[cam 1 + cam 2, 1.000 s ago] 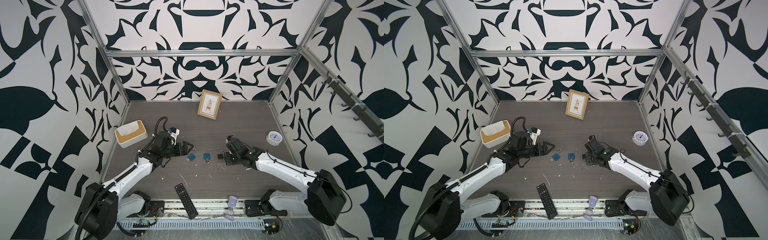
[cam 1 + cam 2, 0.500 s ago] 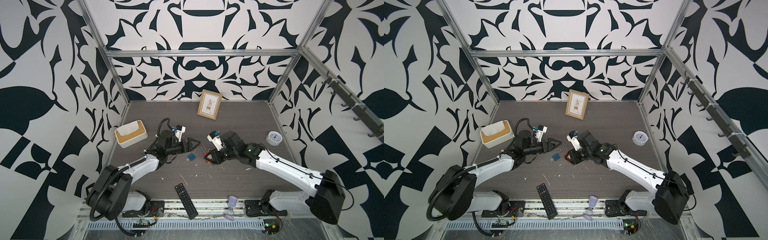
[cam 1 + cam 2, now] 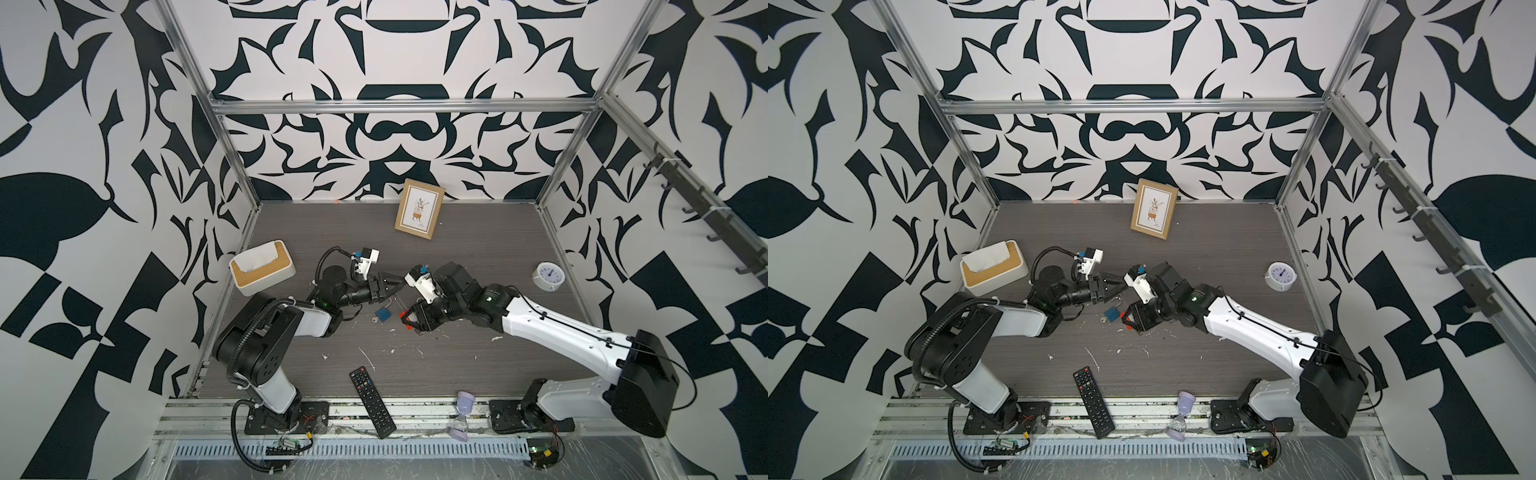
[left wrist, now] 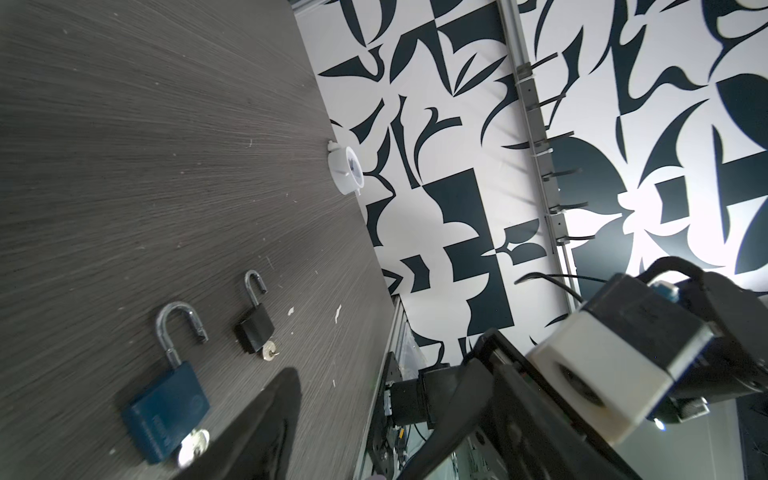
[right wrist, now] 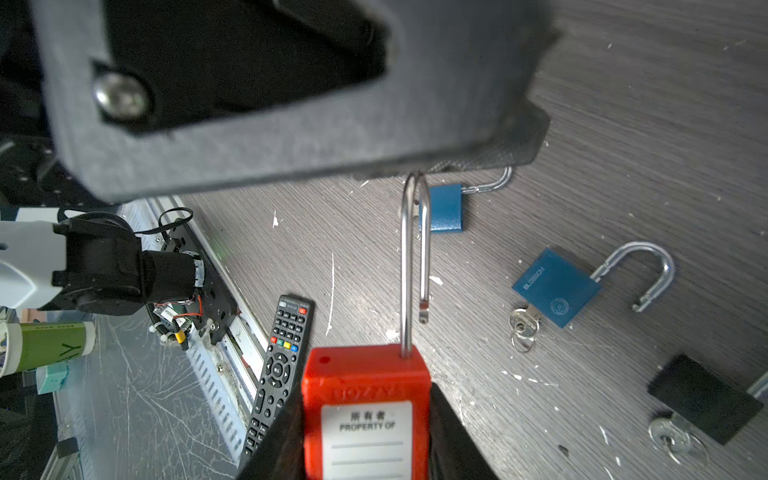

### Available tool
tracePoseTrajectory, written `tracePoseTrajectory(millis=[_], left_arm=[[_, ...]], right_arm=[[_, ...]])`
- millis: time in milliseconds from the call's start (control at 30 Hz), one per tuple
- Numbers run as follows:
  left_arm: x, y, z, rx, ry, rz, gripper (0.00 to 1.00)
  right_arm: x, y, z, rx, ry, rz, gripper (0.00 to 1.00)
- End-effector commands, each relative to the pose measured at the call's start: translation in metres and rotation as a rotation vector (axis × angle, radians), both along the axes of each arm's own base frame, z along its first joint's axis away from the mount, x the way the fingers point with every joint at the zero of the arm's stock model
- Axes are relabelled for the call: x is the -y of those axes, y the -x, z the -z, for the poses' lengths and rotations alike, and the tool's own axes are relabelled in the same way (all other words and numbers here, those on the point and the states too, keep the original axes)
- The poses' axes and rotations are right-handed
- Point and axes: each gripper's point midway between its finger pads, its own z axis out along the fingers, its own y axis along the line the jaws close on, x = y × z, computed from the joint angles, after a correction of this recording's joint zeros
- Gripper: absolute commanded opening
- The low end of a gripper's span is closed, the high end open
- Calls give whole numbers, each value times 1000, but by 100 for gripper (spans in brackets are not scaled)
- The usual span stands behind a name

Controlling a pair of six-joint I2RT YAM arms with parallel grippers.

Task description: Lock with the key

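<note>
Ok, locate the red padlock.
In the right wrist view the red padlock is clamped in the right gripper; in a top view it is just right of a blue padlock, near the left gripper.

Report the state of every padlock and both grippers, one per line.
Red plastic padlock: shackle open, body gripped.
Large dark blue padlock: shackle open, key inserted.
Small blue padlock: shackle open, lying flat.
Black padlock: shackle open, its own key in place.
Left gripper: open, empty.
Right gripper: shut on the red padlock.
</note>
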Motion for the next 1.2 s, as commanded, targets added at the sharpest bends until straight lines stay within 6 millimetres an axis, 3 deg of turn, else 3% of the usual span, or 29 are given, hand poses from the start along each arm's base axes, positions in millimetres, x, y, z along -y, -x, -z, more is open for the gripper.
tracePoseTrajectory(millis=[0, 233, 800, 900, 1167], left_arm=[[-1, 14, -11, 34, 49, 50, 74], [-1, 18, -16, 44, 55, 64, 68], [0, 15, -9, 16, 40, 62, 44], [1, 14, -5, 2, 27, 61, 37], [3, 13, 1, 11, -85, 41, 5]], right_arm=[[-16, -11, -35, 75, -91, -7, 26], [-16, -20, -36, 94, -83, 26, 26], [-11, -32, -23, 109, -19, 73, 27], [-12, -35, -26, 124, -25, 80, 28], [-12, -36, -29, 137, -24, 84, 30]])
